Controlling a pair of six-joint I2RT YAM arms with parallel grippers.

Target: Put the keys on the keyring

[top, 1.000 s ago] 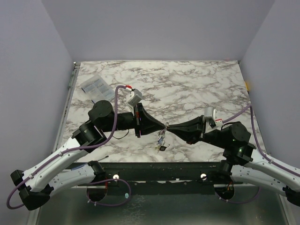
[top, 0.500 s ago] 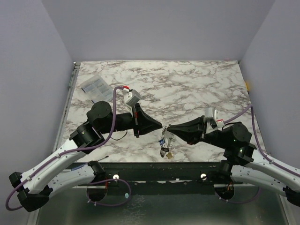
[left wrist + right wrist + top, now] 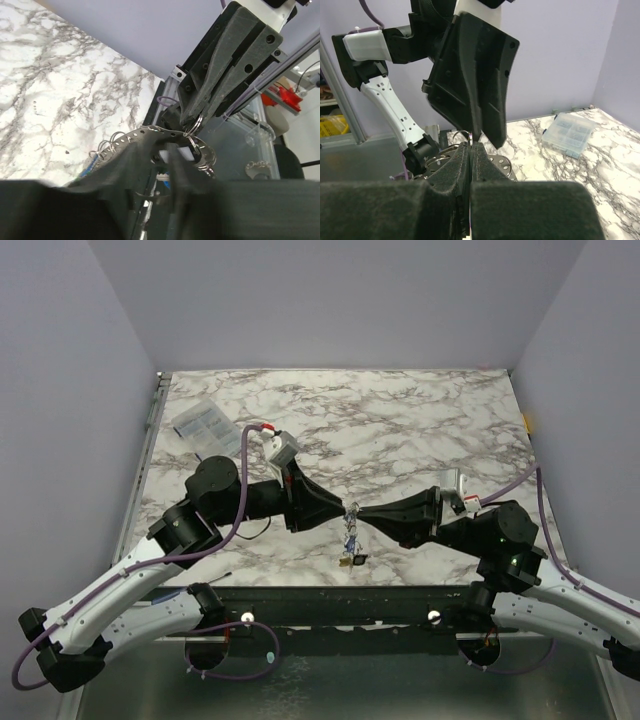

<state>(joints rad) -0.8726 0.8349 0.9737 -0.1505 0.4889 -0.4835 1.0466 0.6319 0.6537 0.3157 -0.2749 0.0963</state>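
My left gripper [image 3: 344, 510] and right gripper [image 3: 360, 513] are nearly tip to tip above the table's front middle. The keyring [image 3: 150, 132] is a perforated metal plate carrying several small split rings. In the left wrist view my left gripper [image 3: 167, 150] is opening at this plate. My right gripper [image 3: 192, 122] is shut on one small split ring [image 3: 196, 123] at the plate's edge, and that ring also shows in the right wrist view [image 3: 464, 135]. The keys [image 3: 350, 545] hang in a small bunch under the grippers. A blue key head [image 3: 94, 159] shows; the other heads are too small to tell.
A clear plastic compartment box [image 3: 203, 423] lies at the table's back left and shows in the right wrist view [image 3: 572, 132]. The table's front edge and metal frame rail [image 3: 340, 592] lie just below the hanging bunch. Purple cables run along both arms.
Half a second ago the two gripper tips stood slightly apart with the bunch hanging lower. Now the tips are still slightly apart and the bunch sits a little higher.
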